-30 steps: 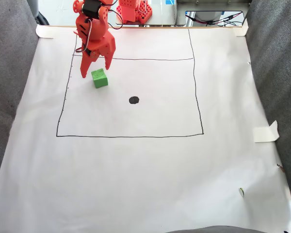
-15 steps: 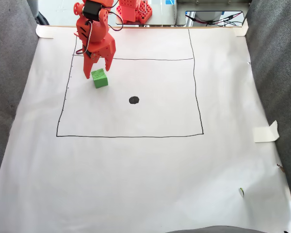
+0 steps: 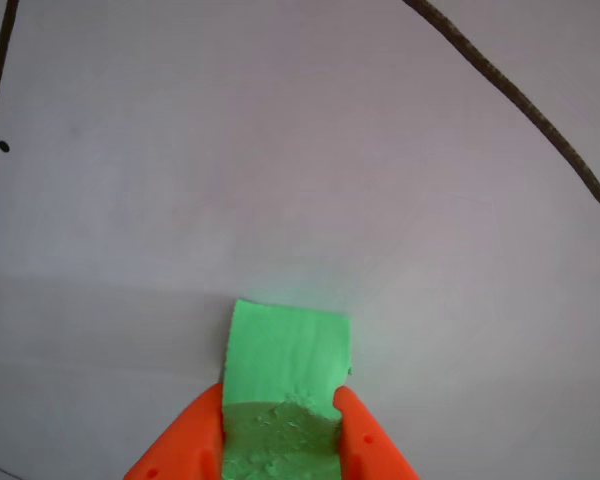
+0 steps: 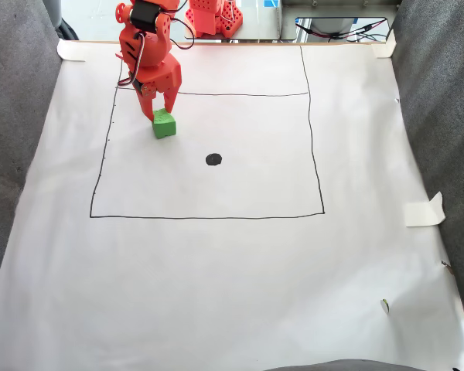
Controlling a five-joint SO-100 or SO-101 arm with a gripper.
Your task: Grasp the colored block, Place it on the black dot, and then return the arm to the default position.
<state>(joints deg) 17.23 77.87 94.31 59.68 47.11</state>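
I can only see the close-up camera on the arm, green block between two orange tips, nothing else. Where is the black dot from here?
Observer: In the fixed view the black dot lies right of the green block and nearer the camera, apart from it, inside the drawn square.
Operator: Is the block off the paper yet?
Observer: I cannot tell. The fixed view shows the pincer down over the block's top, near the square's upper left corner.
Operator: Anything lying between block and dot?
Observer: No, bare white paper runs between them in the fixed view.
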